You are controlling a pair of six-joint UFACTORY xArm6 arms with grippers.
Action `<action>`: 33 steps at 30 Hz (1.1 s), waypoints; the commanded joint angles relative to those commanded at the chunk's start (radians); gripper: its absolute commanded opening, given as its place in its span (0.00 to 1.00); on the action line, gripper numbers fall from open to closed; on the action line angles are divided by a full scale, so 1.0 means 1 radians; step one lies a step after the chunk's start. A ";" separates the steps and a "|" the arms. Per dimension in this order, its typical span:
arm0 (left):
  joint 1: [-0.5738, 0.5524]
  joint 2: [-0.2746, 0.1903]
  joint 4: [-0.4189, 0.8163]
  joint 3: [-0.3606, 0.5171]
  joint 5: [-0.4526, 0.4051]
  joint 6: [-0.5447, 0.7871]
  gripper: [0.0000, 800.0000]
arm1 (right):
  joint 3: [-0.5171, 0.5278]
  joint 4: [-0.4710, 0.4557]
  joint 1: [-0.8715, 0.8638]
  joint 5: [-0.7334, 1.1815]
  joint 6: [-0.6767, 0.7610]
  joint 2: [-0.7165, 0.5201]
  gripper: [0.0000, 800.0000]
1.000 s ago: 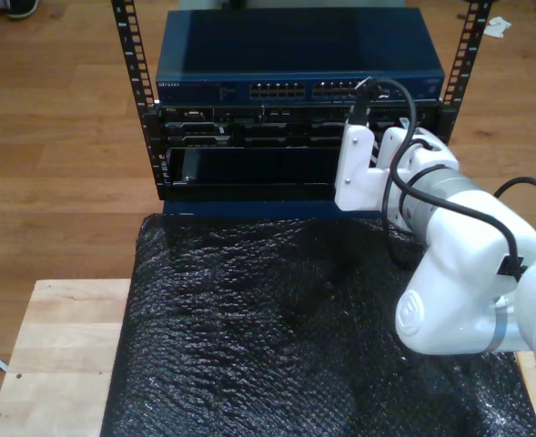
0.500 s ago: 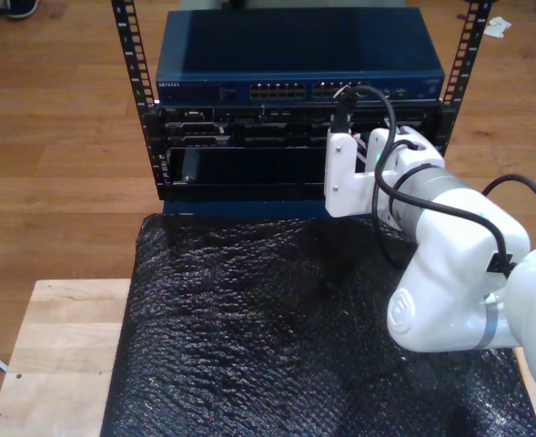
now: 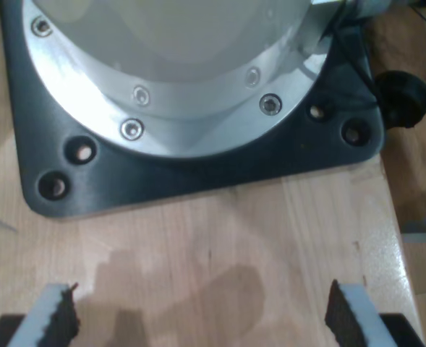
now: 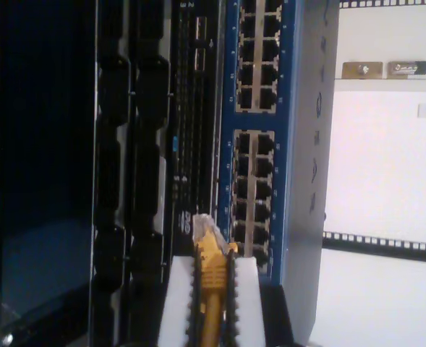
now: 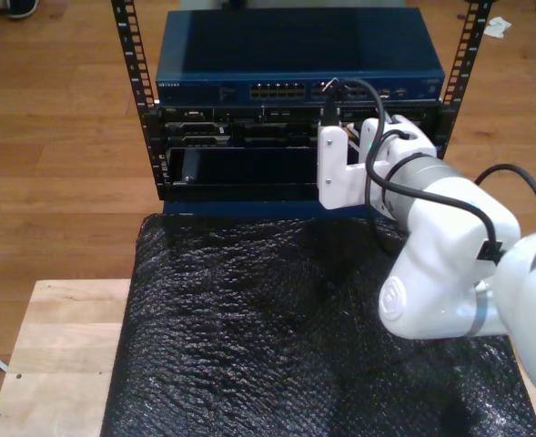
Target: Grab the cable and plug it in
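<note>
Now my second gripper (image 4: 211, 300) has slid toward the exterior view's left along the switch (image 5: 299, 56), jaws clamped on the cable (image 4: 211, 271), whose plug sits just short of the ports (image 4: 254, 191). My first gripper (image 3: 198, 318) hangs wide open, empty, over bare wood (image 3: 220, 238). Insertion looks close.

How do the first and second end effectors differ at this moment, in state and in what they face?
My first end effector is open with nothing between its fingers; my second end effector is shut on the yellow cable. The first faces a black base plate on a wooden top; the second faces the blue switch and its ports. Both have white fingers with black ribbed pads.
</note>
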 joint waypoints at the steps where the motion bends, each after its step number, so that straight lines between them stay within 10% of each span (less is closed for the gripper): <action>1: 0.000 0.000 0.000 0.002 0.000 0.000 1.00 | -0.006 0.000 0.000 -0.003 -0.008 0.005 0.00; 33: 0.000 0.000 0.000 0.000 0.000 0.000 1.00 | -0.117 0.006 -0.008 -0.344 -0.002 0.210 0.00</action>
